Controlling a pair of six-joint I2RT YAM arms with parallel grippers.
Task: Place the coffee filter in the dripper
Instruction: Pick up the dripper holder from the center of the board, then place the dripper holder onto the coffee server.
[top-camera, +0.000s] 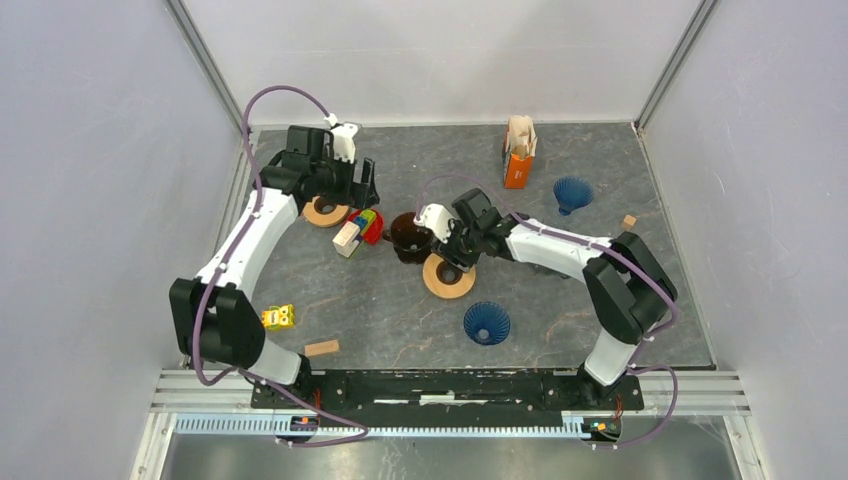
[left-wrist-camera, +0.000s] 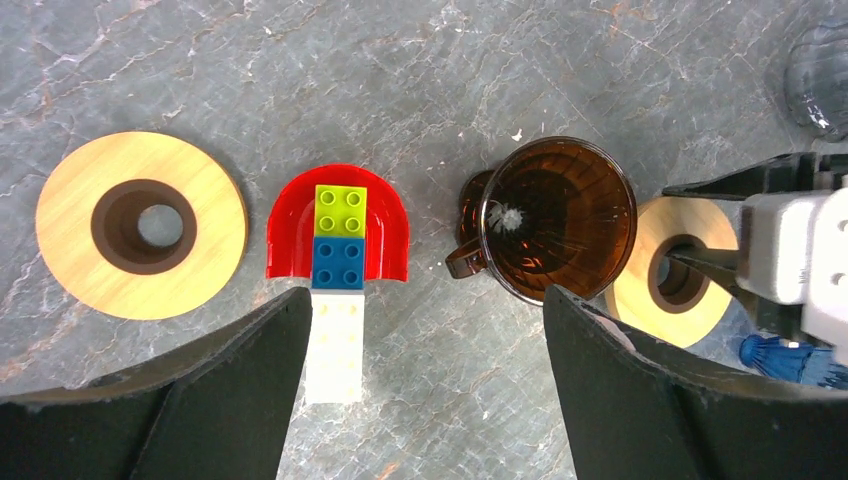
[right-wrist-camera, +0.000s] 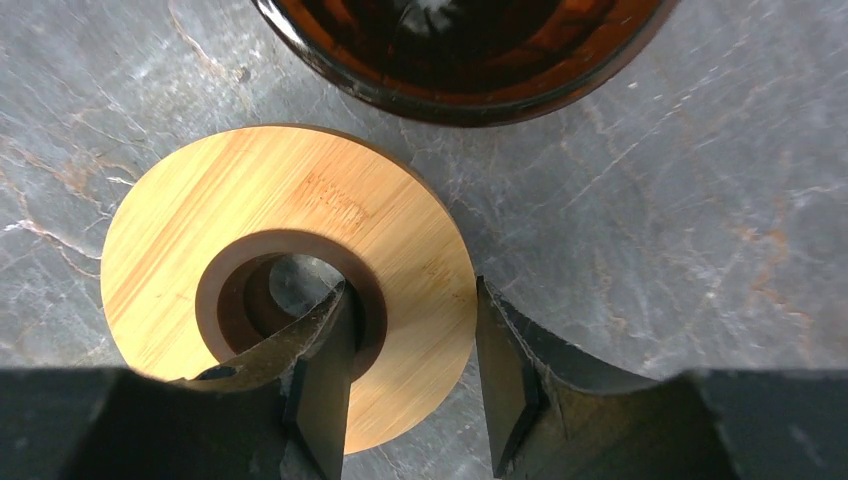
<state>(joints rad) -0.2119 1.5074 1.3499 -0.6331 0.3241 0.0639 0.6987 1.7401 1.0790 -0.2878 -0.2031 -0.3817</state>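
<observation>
The brown glass dripper (top-camera: 408, 235) stands mid-table; it also shows in the left wrist view (left-wrist-camera: 560, 215) and at the top of the right wrist view (right-wrist-camera: 460, 50). Pale paper filters stick out of an orange box (top-camera: 518, 155) at the back. My right gripper (top-camera: 455, 262) is low over a wooden ring (top-camera: 449, 278) just right of the dripper. In the right wrist view the gripper (right-wrist-camera: 412, 340) has one finger in the ring's (right-wrist-camera: 290, 210) hole and the other against its outer edge. My left gripper (top-camera: 345, 195) is open and empty above the table (left-wrist-camera: 425, 330).
A second wooden ring (top-camera: 324, 211) lies under the left arm. A red piece with stacked toy bricks (left-wrist-camera: 338, 225) lies left of the dripper. Two blue drippers (top-camera: 572, 192) (top-camera: 487, 322), a yellow toy (top-camera: 278, 317) and a wooden block (top-camera: 321, 348) are scattered about.
</observation>
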